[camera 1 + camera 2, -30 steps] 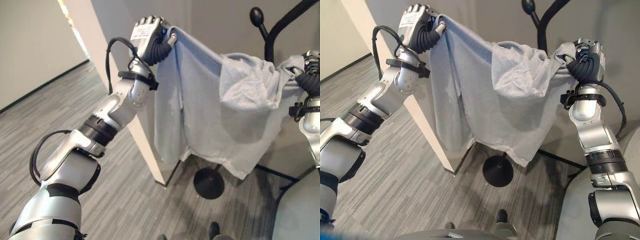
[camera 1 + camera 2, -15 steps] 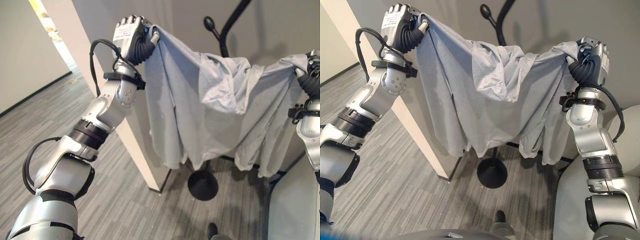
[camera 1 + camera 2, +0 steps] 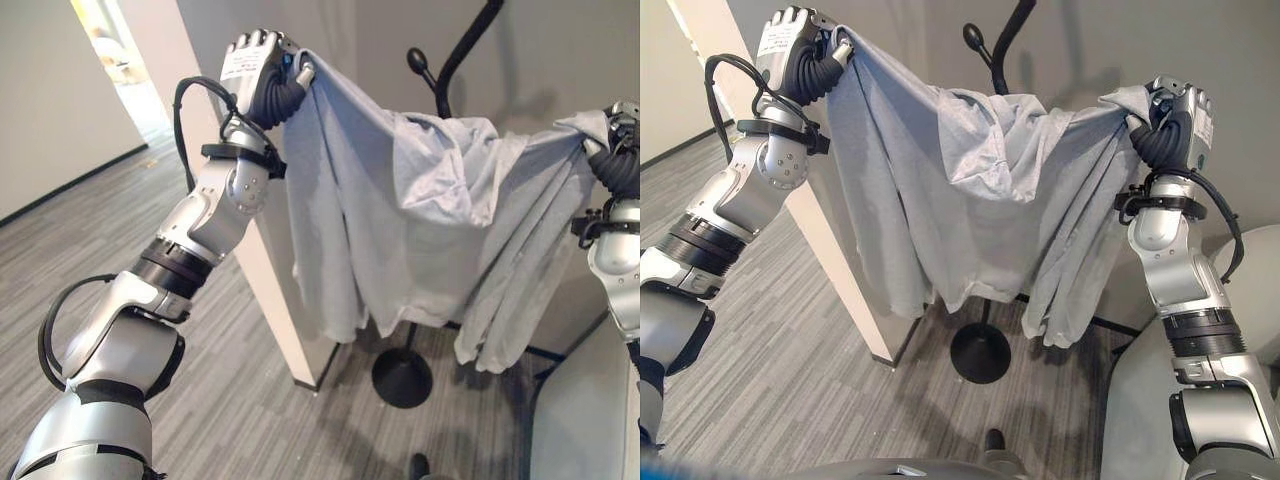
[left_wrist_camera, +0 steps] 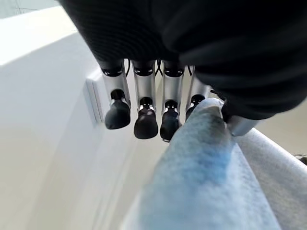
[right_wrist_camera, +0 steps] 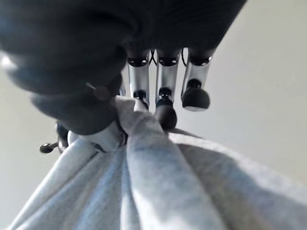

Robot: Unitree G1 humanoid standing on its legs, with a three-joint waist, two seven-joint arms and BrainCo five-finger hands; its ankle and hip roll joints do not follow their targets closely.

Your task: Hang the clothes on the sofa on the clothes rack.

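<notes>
- High between the two raised arms, a pale grey garment [image 3: 970, 190] hangs stretched like a curtain, directly in front of the black clothes rack [image 3: 440, 80].
- Left hand [image 3: 262, 68] has its fingers curled and pinches one top corner of the cloth against the thumb; the right hand [image 3: 1172, 115] is closed round the other bunched corner.
- Compared with a second ago, the rack's knobbed hook [image 3: 416, 61] and curved stem sit closer behind the middle of the cloth, and the fabric on the right side now drops in a longer fold rather than a bunched flap. Much of that shift looks like the camera moving with the robot.
- That puts the garment near its target but not yet on it: no part of it seems to rest on a hook, though the cloth hides the stem behind it, so I cannot be sure.
- A white wall corner [image 3: 250, 270] stands just beside the left arm and crowds its reach.
- Below, the rack's round base [image 3: 980, 355] sits on grey striped flooring [image 3: 800, 400], with a pale sofa edge [image 3: 1140, 400] at the lower right.
</notes>
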